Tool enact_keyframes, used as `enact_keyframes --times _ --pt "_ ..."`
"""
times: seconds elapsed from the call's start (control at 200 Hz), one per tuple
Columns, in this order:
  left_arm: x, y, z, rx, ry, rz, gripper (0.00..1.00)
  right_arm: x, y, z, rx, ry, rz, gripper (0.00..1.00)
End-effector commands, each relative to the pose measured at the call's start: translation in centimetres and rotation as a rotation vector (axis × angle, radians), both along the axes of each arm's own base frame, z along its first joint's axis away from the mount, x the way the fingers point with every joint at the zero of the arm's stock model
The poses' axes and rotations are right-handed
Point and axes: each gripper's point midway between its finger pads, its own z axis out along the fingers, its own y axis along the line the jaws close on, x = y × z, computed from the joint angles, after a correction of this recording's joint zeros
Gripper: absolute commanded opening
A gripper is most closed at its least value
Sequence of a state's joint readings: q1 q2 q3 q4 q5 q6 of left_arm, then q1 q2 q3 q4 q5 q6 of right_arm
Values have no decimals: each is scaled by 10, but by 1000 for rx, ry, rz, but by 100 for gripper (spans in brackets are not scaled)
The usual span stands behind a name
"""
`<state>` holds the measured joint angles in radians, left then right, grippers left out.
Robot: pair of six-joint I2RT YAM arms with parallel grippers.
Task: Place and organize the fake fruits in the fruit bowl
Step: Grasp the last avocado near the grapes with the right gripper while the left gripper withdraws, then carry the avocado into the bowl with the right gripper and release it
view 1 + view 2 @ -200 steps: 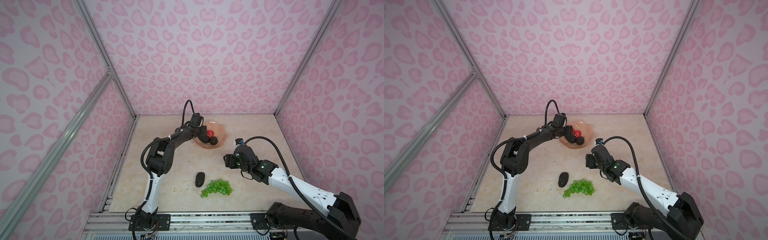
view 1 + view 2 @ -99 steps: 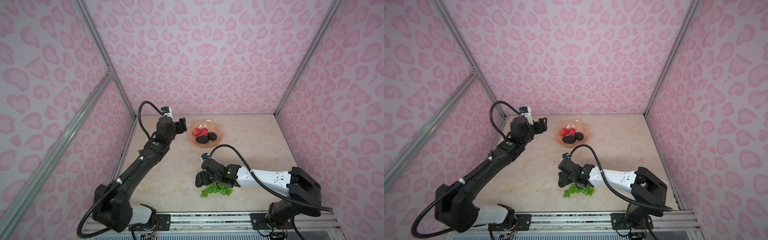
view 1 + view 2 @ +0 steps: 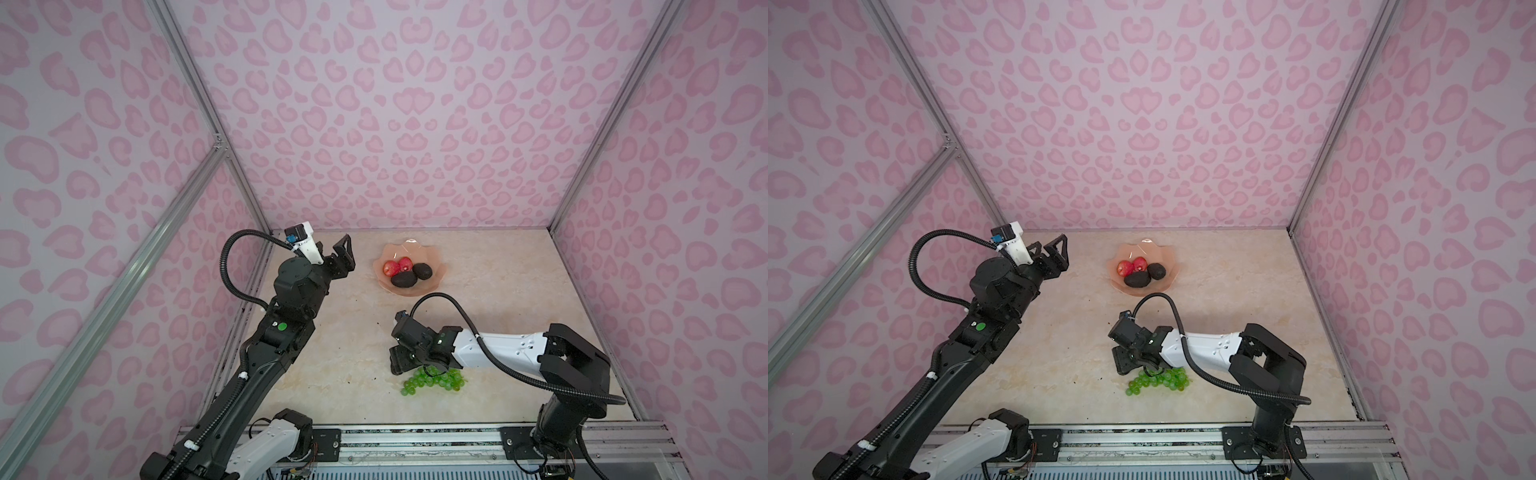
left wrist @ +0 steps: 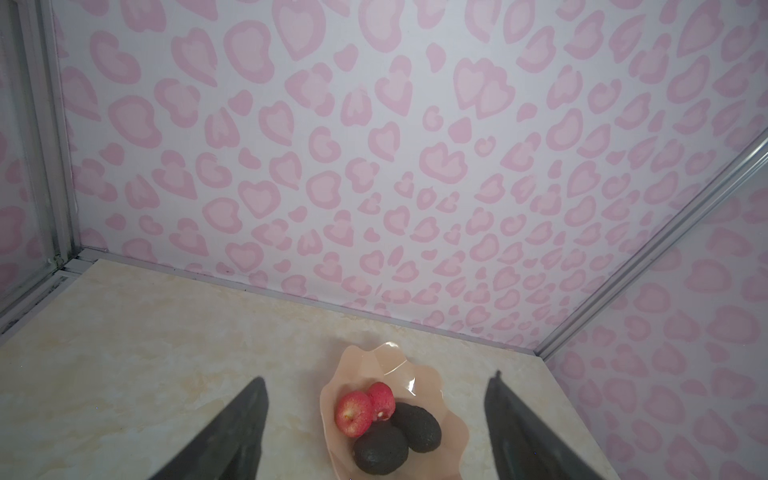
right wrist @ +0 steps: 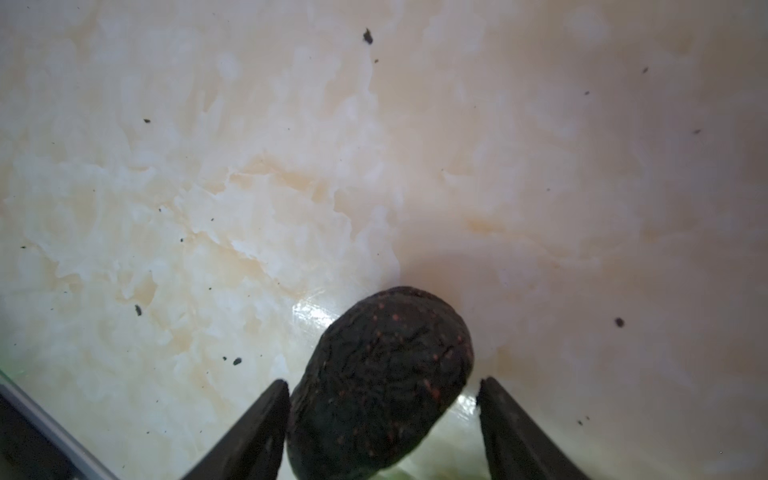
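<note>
The peach-pink fruit bowl (image 3: 400,249) (image 3: 1143,252) (image 4: 374,365) stands at the back middle of the table. It holds two red fruits (image 3: 390,268) (image 4: 354,413) and two dark avocados (image 3: 404,279) (image 4: 380,453). My left gripper (image 3: 343,255) (image 3: 1054,254) (image 4: 377,376) hangs open and empty to the left of the bowl. A third avocado (image 5: 382,382) lies on the table between the fingers of my right gripper (image 3: 399,360) (image 5: 383,381). One finger touches it and the other stands off, so the jaws are open. The green grapes (image 3: 432,380) (image 3: 1158,380) lie just in front of that gripper.
Pink patterned walls (image 3: 415,124) close in the back and both sides. A metal rail (image 3: 415,432) runs along the front edge. Small dark crumbs (image 5: 367,36) dot the marble tabletop (image 3: 332,353). My right arm's cable (image 3: 440,297) loops up near the bowl's front rim.
My left gripper drew back from the bowl to the left and opened. My right gripper swung down from mid-table onto the avocado by the grapes, and its jaws have narrowed.
</note>
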<state>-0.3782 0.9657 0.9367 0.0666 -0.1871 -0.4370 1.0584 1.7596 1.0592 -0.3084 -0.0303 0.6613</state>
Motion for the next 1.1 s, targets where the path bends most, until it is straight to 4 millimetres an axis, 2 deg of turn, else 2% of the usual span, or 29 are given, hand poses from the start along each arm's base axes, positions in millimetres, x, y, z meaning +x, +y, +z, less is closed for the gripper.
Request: enact_keyframes --times 0.0,0.07,0.155,0.285,0.375,0.46,0.545,0.62,0.75,0.88,0.985,1.1 --pt "-12 7 -10 4 20 10 82 -1 12 -6 29 32 18 66" --pt "-22 12 -22 -1 39 21 82 1 15 -7 38 38 14 55" --pt "-33 19 -38 1 62 33 83 8 12 1 64 21 -9 40" --pt "-47 24 -60 9 102 28 84 39 -8 39 129 -49 -74 31" --pt "-55 26 -74 13 133 25 84 76 -37 78 124 -150 -124 29" --pt "-61 26 -86 2 153 14 84 118 -72 112 78 -261 -183 29" --pt "-66 23 -97 -14 174 -6 84 161 -100 134 38 -345 -218 29" --pt "-70 24 -106 -21 195 -9 84 199 -119 144 -7 -384 -240 29" --pt "-76 23 -112 -29 214 -24 84 253 -128 134 -76 -339 -201 28" --pt "-80 24 -116 -28 229 -24 84 288 -133 110 -143 -272 -193 27" --pt "-82 25 -117 -21 240 -24 84 296 -131 97 -125 -232 -203 26" --pt "-84 27 -117 -13 244 -20 84 284 -117 94 -57 -208 -194 25"
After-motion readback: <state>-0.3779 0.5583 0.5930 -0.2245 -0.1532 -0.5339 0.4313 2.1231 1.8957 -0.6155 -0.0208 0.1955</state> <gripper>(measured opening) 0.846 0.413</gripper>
